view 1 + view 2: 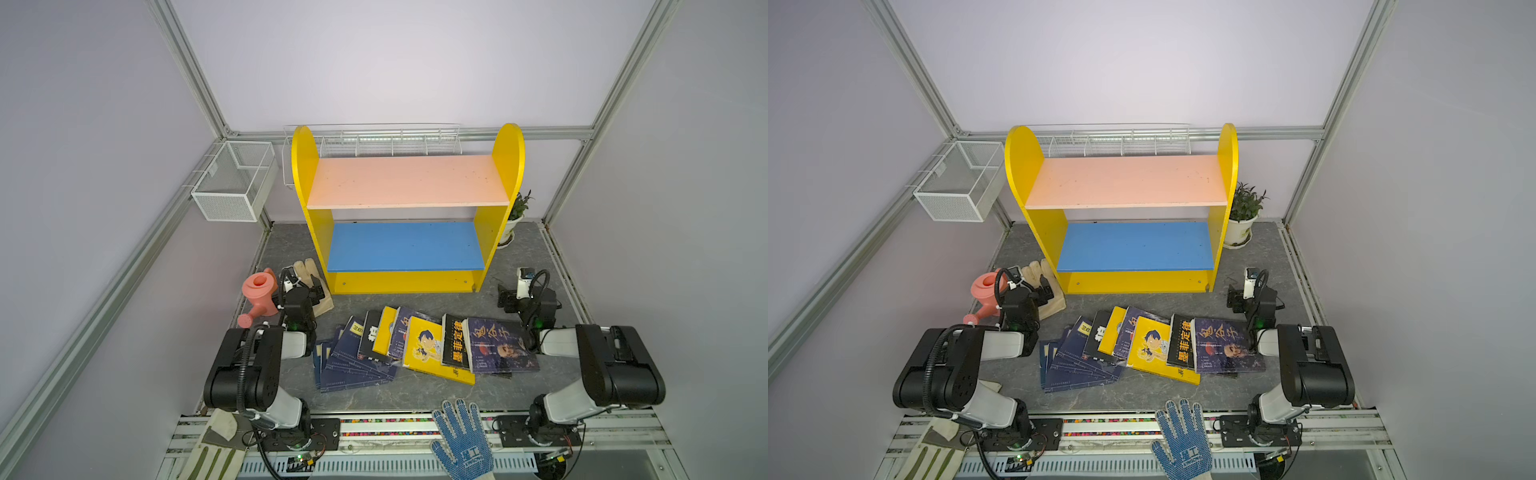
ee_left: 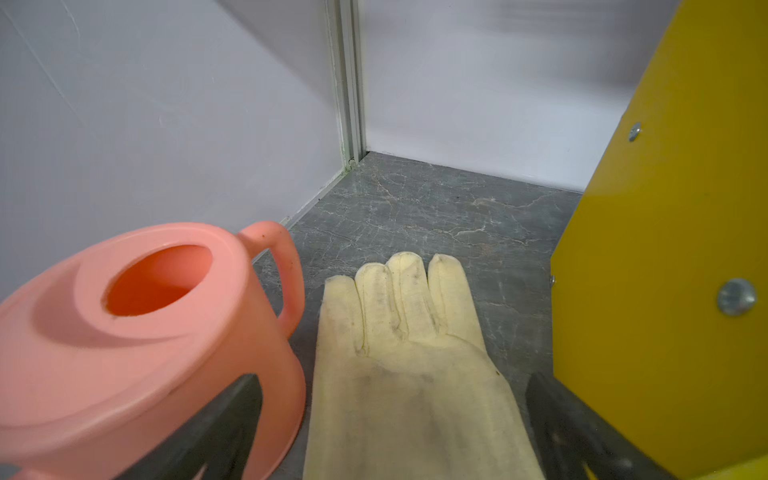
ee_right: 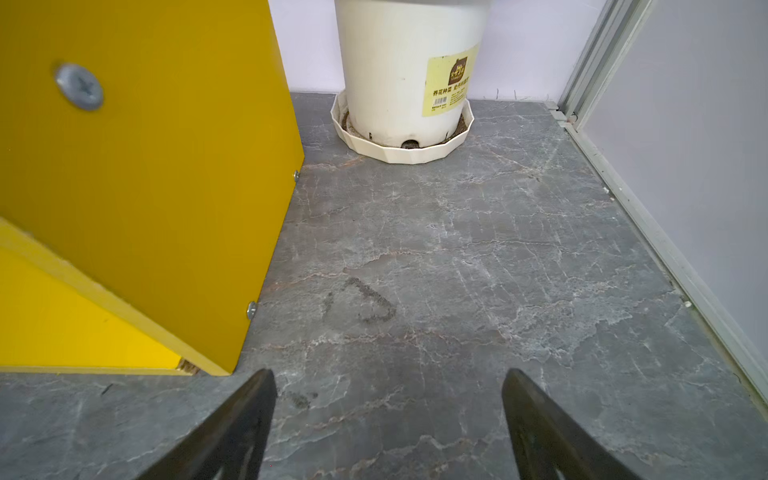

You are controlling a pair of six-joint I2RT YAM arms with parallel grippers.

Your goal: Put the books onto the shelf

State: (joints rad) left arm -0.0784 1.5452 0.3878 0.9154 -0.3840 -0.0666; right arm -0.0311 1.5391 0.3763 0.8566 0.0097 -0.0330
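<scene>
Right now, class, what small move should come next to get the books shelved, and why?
Probably draw the right tool back over the purple book, the one nearest it. It and the left tool are open and empty, the books all lie on the table, and the shelf is bare.

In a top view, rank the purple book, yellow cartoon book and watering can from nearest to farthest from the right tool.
From the right tool:
1. purple book, right end of the row
2. yellow cartoon book, mid-row
3. watering can, far left
</scene>
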